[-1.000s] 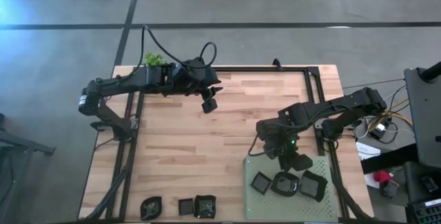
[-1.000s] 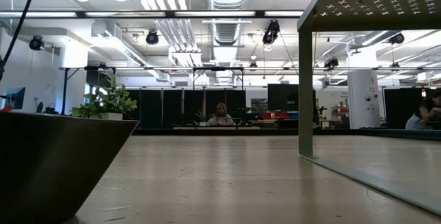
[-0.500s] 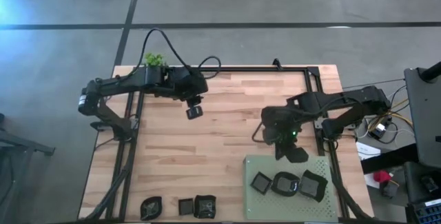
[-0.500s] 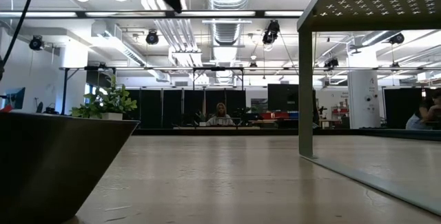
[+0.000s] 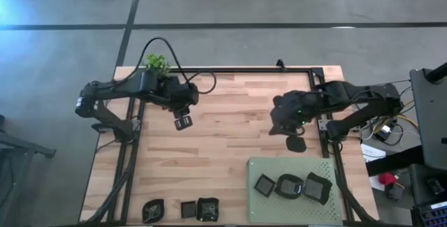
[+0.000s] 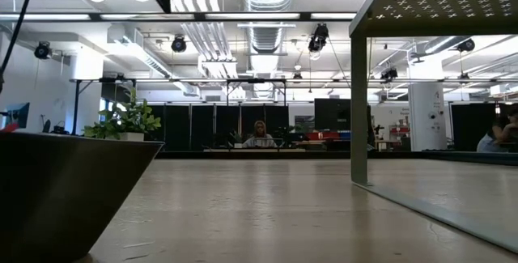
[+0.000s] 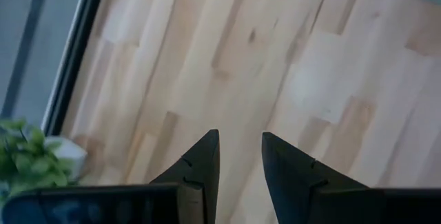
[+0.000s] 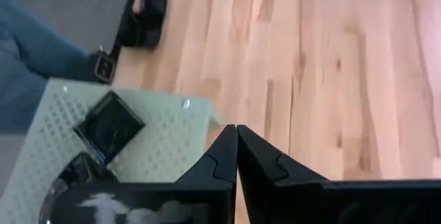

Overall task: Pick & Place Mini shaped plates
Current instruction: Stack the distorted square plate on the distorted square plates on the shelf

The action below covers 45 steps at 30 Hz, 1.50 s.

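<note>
High view: right gripper (image 5: 288, 124), jaws closed and empty, hovers at 12 o'clock of green mat (image 5: 293, 202); left gripper (image 5: 183, 121) jaws narrowly parted, empty.

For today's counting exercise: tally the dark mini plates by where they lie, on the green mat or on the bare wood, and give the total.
On the green mat: 3 plates
On the bare wood: 3 plates
Total: 6

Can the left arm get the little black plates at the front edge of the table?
Probably yes. The left gripper hangs open over bare wood, and nothing stands between it and the three plates at the table's front edge.
</note>
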Available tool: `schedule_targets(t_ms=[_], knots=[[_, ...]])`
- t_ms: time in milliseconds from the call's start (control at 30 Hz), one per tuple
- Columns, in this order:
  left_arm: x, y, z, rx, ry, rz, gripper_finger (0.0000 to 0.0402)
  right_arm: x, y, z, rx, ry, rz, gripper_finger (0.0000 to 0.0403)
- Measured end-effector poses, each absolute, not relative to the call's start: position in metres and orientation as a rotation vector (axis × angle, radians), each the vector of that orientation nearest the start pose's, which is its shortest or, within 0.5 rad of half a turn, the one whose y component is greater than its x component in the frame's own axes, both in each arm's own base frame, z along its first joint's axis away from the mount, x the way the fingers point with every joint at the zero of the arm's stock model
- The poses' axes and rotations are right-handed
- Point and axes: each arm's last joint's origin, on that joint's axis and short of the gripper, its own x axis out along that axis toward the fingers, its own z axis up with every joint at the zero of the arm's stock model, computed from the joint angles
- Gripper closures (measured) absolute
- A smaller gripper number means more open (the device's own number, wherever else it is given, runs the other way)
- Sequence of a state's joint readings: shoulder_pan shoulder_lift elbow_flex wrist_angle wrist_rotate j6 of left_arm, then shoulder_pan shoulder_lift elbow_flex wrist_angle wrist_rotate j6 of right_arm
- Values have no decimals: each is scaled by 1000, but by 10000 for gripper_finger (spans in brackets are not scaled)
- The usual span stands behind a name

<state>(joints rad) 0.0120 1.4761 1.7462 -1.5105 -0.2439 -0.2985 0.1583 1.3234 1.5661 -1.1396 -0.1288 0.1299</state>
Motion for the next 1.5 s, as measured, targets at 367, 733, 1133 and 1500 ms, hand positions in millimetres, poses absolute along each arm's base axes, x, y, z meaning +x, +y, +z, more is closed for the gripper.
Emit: schedule_targets(t_ms=[367, 733, 1133, 1500], knots=[[211, -27, 380, -235, 1215, 443, 298, 231, 36, 430, 70, 620, 92, 394], [180, -65, 331, -241, 1122, 175, 298, 241, 38, 436, 53, 496, 101, 394], [201, -100, 248, -267, 842, -235, 298, 242, 38, 434, 61, 500, 99, 394], [243, -133, 198, -304, 904, -357, 298, 240, 38, 430, 49, 546, 101, 394]])
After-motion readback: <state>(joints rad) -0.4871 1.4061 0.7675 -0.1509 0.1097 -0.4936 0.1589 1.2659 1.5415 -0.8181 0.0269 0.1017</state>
